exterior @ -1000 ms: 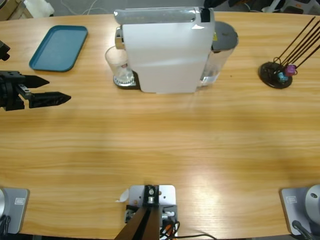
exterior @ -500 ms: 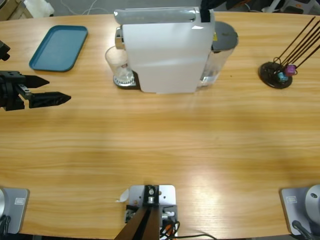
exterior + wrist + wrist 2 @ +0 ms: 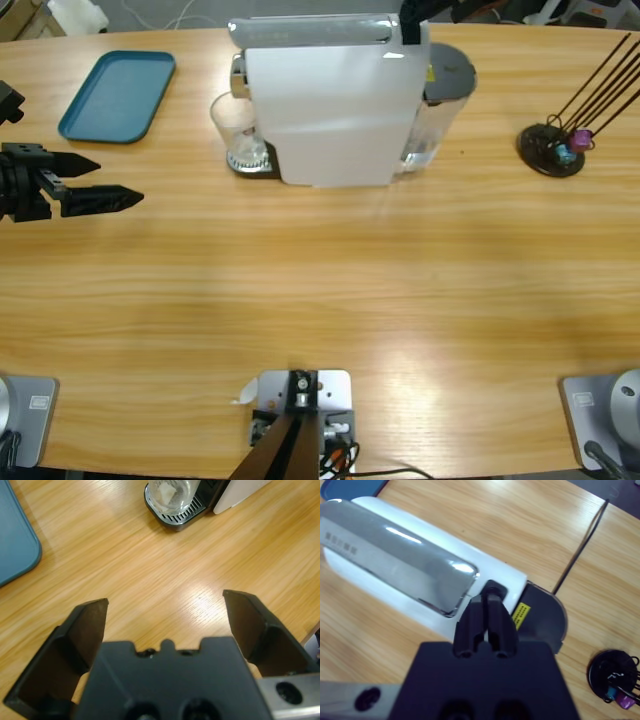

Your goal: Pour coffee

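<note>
A white coffee machine [image 3: 330, 100] with a chrome lid [image 3: 395, 550] stands at the back middle of the table. On its drip tray [image 3: 176, 516] sits a clear glass [image 3: 238, 128], also seen as the glass [image 3: 172, 491] in the left wrist view; I cannot make out coffee in it. My left gripper [image 3: 118, 180] hovers open at the table's left edge, well apart from the glass, with nothing between its jaws [image 3: 165, 602]. My right gripper [image 3: 492, 589] is shut, its tips on a black button on the machine's top, beside the lid; in the high view the right gripper [image 3: 412, 18] enters from the top.
A blue tray [image 3: 118, 95] lies at the back left, its edge also showing as the blue tray [image 3: 15, 535]. A black stand with thin rods [image 3: 552, 148] sits at the back right. The machine's grey water tank [image 3: 445, 85] is on its right side.
</note>
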Robot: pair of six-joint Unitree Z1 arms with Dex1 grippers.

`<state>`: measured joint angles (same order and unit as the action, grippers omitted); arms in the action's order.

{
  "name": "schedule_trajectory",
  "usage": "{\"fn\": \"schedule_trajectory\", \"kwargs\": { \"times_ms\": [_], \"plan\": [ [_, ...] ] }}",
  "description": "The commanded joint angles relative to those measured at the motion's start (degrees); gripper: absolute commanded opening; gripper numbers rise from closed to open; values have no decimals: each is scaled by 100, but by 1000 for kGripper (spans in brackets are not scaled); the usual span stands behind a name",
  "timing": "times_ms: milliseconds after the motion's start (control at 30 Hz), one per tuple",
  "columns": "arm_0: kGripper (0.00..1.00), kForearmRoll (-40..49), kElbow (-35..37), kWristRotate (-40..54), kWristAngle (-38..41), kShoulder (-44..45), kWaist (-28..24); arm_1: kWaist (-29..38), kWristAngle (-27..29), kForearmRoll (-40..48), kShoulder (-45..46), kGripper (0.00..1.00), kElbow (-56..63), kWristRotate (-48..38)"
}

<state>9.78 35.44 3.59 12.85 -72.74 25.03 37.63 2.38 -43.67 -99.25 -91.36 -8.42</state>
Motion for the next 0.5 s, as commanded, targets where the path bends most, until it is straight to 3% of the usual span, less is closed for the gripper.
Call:
{"fn": "schedule_trajectory", "kwargs": {
  "times_ms": [33,233,267,300,333,500],
  "plan": [
    [996,6,-82,-51,-72,-179,-33,-400,-331,-214,-557,0,247,-116],
    [996,6,-82,-51,-63,-179,-33,-177,-71,-232,-60,0,78,186],
    [996,6,-82,-51,-63,-174,-33,-63,128,-339,102,203,-49,309],
    [996,6,-80,-51,-58,-170,-29,30,256,-508,255,777,-179,425],
    [996,6,-74,-51,-49,-167,-24,115,367,-648,424,983,-253,529],
    [996,6,-46,-51,-37,176,62,350,484,-796,1503,1000,324,624]
  ]
}}
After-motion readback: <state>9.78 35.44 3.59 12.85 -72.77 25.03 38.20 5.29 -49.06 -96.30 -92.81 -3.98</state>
